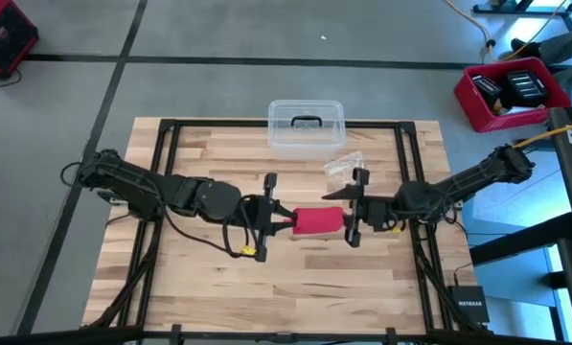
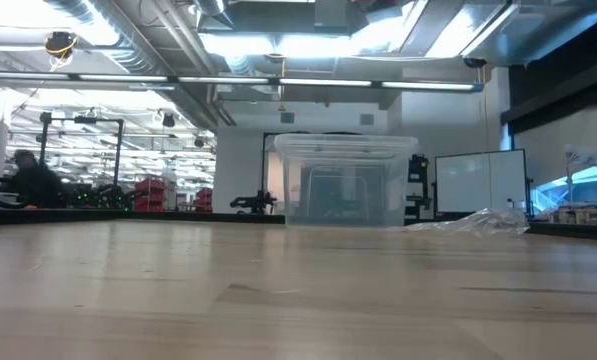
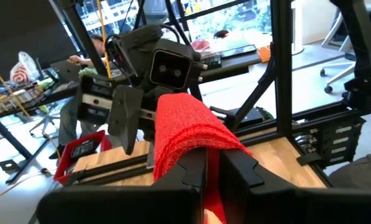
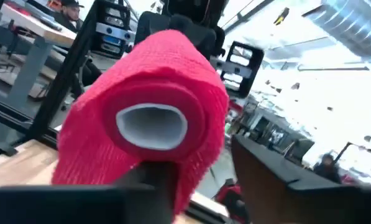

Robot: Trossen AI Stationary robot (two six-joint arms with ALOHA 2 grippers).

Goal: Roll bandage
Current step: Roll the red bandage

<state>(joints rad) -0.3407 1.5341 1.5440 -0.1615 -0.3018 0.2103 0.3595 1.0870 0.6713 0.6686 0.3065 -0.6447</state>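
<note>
- Red bandage (image 4: 145, 118) filled the right wrist view, wound into a fat roll around a pale hollow core, its fabric finely crinkled and bright.
- From above, the bandage (image 1: 316, 221) hung as a short red bundle over the middle of the wooden table (image 1: 295, 287), held between the two arms and not showing in the low view along the tabletop.
- At its one end the left gripper (image 3: 213, 171) was pinched nearly closed on a loose flap of the bandage (image 3: 188, 134), which draped over the dark fingers in soft folds.
- At the other end the right gripper (image 1: 354, 220) met the roll, its fingers about half parted with one beside the core; whether they truly clamped the roll I could not tell.
- Behind the bandage, toward the far edge, a crinkled clear wrapper (image 1: 343, 165) lay on the wood.
- Just beyond it stood a clear plastic box (image 1: 306, 126) with a dark handle on its lid.
- Off the table, a red crate (image 1: 512, 92) sat on the grey floor.
</note>
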